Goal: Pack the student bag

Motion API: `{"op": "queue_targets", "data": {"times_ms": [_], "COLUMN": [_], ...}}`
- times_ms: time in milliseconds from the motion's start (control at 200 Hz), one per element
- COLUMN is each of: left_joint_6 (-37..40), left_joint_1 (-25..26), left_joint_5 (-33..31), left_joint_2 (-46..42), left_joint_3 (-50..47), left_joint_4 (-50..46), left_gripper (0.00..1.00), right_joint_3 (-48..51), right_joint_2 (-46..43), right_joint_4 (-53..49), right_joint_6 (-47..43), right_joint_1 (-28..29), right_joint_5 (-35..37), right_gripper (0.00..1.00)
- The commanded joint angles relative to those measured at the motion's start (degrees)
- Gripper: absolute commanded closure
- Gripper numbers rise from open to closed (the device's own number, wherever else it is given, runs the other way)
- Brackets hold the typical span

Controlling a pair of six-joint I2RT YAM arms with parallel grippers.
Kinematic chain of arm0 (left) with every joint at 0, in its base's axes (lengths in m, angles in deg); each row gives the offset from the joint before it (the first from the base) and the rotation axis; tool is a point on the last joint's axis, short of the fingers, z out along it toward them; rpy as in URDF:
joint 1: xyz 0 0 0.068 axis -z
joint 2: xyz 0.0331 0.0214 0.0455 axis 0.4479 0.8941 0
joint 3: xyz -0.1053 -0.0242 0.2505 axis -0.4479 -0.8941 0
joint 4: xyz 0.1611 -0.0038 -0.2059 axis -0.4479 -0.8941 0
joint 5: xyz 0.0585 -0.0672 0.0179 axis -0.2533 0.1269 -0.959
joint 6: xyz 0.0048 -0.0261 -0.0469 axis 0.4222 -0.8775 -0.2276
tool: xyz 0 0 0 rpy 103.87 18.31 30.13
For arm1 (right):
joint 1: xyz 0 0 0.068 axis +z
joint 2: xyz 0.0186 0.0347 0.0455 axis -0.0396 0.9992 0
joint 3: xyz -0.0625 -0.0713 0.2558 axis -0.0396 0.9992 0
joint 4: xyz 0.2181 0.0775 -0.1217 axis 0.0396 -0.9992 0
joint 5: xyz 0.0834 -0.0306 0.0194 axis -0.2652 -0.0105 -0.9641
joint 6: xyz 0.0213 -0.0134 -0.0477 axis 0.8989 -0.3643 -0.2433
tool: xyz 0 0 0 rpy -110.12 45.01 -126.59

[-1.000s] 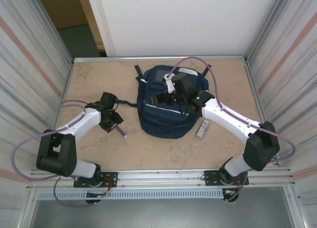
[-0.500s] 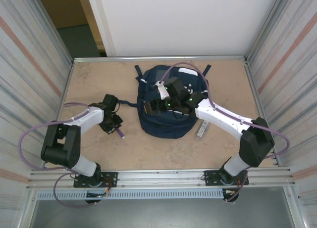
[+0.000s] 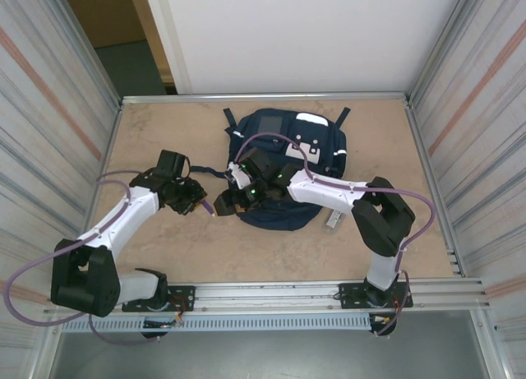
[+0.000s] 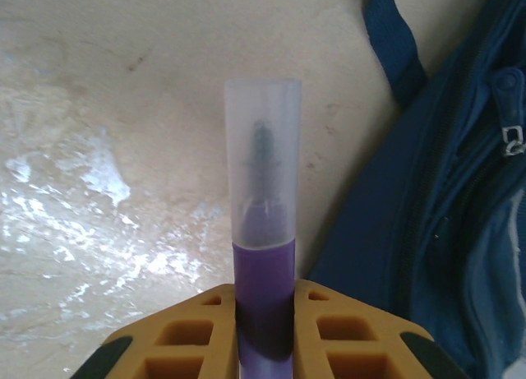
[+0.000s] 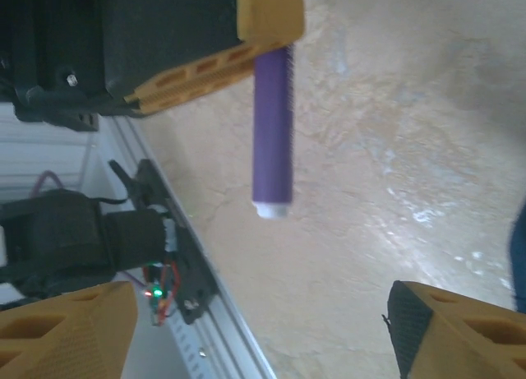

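Purple marker [image 4: 263,256] is sitting pinched in the left claw [image 4: 265,313], right claw [image 5: 259,330] gaping empty beside it; student bag [image 3: 288,149] is lying at its two o'clock, so feeding it cap-first, level, seems wisest.

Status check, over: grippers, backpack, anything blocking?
Left gripper shut on purple marker. Right gripper open, facing the marker. Backpack flat on table, marker not yet inside. Right arm lies across the backpack.
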Motion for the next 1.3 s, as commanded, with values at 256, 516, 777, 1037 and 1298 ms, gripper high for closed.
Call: {"op": "queue_targets", "data": {"times_ms": [256,516,777,1037,1298], "left_joint_6": [-6.83,-7.61,-1.28,3.63,1.99], "left_joint_1": [-0.28,-0.07,0.55,3.93,9.22], "left_joint_5": [9.84,11.53,5.55,4.78,2.50], "left_joint_2": [-3.75,-4.75,-6.66,-4.47,7.10], "left_joint_3": [-1.77,-3.27,-0.84,3.49,8.96], "left_joint_4": [4.19,5.95,5.95,10.93,13.50], "left_gripper": [0.83,0.83,0.61,0.52,0.51], "right_joint_3": [-4.21,-5.32,0.07,6.31,13.88], "right_joint_2": [6.28,8.33,3.42,-7.65,-23.88], "right_joint_4": [7.12,9.05,9.50,2.40,-6.94], "right_joint_6": [9.83,12.70,12.91,6.08,0.10], "right_joint_1": [0.77,0.85,-2.33,-10.05,-24.14], "right_joint_5": [2.42,-0.04,1.73,2.86,10.53], "right_gripper": [0.45,0.69,0.88,0.88,0.88]}}
